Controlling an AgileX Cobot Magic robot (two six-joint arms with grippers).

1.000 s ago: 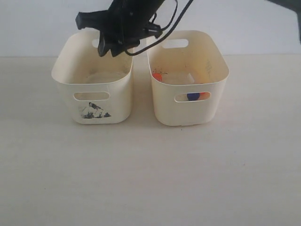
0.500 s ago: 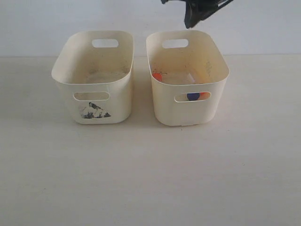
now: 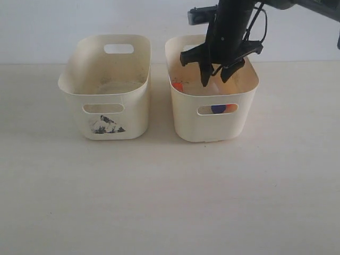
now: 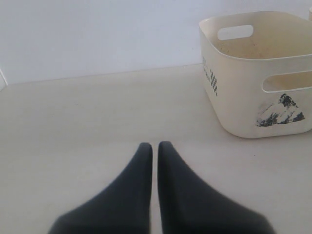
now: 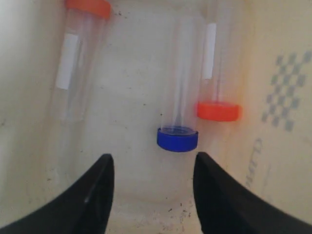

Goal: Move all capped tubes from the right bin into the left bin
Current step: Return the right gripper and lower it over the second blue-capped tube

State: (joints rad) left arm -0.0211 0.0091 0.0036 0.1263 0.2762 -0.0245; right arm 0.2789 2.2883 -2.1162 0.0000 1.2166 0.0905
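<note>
The capped tubes [image 5: 181, 87], small clear plastic cylinders with round caps, lie on the floor of the right bin [image 3: 212, 130], a cream plastic rounded-rectangular tub with a plain front. I count three in the right wrist view. The blue-capped tube is in the middle, an orange-capped tube [image 5: 214, 63] lies just beside it, and another orange-capped tube [image 5: 78, 63] lies well apart from them along the opposite wall.

I judge them light, rigid and smooth, so they are likely to roll or squirt out of a pinch. I would take the blue-capped one across its barrel just above the cap. The cap's lip should stop it sliding, and there is bare floor on one side for a finger. The orange neighbour crowds the other side, so I would go in carefully.

The right gripper [image 3: 215, 79] hangs inside the right bin with its black fingers spread and nothing between them, lined up over the blue cap. The left gripper [image 4: 154, 146] rests low over the pale table [image 3: 170, 202] with its fingers pressed together and holding nothing. It faces the left bin [image 3: 135, 114], the matching cream tub with a black-grey smudge on its front.

A second ago the right arm was over the left bin. Half a second ago it was high above the right bin, and it has since dropped in.
</note>
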